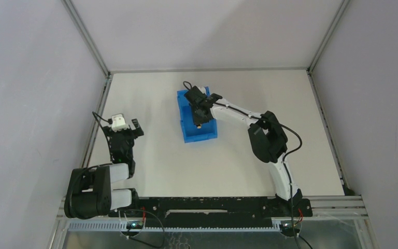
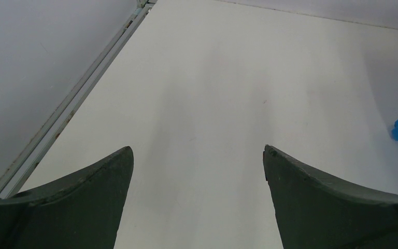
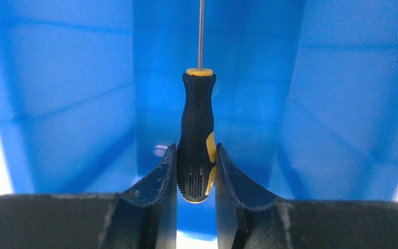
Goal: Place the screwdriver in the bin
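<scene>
While the right gripper (image 3: 197,155) clamps both fingers on the butt end of the screwdriver (image 3: 197,116), the black handle with its yellow band extends ahead of the fingertips. The slim shaft runs on straight away from the wrist. Ahead of the hand and on either side of it rise the blue walls of the bin (image 3: 62,104), so the tool hangs inside it. Whether its tip touches the floor cannot be told. Well apart, the left gripper (image 2: 198,155) has its fingers spread wide over the white table (image 2: 212,78), with a corner of the bin off to its right.
</scene>
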{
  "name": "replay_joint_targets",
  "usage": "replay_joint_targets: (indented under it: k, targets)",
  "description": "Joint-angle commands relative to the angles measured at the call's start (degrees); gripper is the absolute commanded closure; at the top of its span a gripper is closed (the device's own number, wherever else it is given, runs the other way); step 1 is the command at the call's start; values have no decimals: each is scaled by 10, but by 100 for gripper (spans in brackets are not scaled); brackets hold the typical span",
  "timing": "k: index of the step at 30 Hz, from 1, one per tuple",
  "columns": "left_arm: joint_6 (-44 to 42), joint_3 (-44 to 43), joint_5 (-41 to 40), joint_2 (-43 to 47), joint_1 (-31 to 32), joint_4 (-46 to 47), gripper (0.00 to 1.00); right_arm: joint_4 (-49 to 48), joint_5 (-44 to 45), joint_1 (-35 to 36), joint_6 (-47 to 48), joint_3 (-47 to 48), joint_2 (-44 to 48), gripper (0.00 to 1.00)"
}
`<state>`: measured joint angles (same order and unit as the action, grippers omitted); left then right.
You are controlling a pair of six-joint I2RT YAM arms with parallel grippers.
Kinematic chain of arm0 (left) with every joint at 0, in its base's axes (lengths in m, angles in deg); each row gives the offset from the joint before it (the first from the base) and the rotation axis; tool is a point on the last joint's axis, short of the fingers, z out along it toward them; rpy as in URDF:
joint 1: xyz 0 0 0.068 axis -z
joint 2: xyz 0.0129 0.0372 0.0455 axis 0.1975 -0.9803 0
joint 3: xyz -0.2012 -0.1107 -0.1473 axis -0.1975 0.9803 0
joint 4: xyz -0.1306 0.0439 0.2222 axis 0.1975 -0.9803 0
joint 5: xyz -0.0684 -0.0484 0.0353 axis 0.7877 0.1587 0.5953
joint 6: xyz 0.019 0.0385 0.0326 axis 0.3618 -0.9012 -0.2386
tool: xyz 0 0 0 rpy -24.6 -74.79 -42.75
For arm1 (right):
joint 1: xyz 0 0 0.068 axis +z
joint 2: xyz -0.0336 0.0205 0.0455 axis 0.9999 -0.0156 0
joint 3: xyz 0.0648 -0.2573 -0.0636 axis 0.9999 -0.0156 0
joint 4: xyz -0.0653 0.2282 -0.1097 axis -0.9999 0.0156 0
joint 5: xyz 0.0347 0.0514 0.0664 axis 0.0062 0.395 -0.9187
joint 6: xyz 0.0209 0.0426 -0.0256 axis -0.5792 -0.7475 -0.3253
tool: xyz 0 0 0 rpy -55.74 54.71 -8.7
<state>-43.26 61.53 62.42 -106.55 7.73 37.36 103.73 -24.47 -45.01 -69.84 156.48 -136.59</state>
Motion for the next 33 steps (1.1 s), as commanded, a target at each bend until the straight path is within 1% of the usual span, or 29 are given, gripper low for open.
replay_joint_targets:
  k: [1,4,7,12,14,15,23,27,29,32,33]
  targets:
    - [-11,-19,-2,4,3,17,0,-38,20,6,-37,9,-28,70]
    - [-11,-19,-3,4,3,17,0,-38,31,6,-52,6,-45,66]
    - [-10,-18,-3,4,3,17,0,-36,33,6,-51,7,-50,58]
    - [-10,-19,-2,4,3,16,0,-34,28,6,-41,6,-32,50]
    - [-11,-19,-3,4,3,17,0,-26,21,5,-31,12,-20,41]
    - [-11,-19,-3,4,3,17,0,-17,20,5,-27,20,-12,39]
    - [-11,-19,-2,4,3,17,0,-9,46,10,19,45,87,37]
    - [-10,-19,-3,4,3,17,0,3,121,2,54,23,152,18]
    - [-10,-19,-3,4,3,17,0,-7,144,-16,68,-16,194,1]
    - [-10,-19,-2,4,3,17,0,-18,124,-65,73,-86,256,0]
    - [-11,-18,-2,4,3,17,0,-24,111,-94,73,-122,280,0]
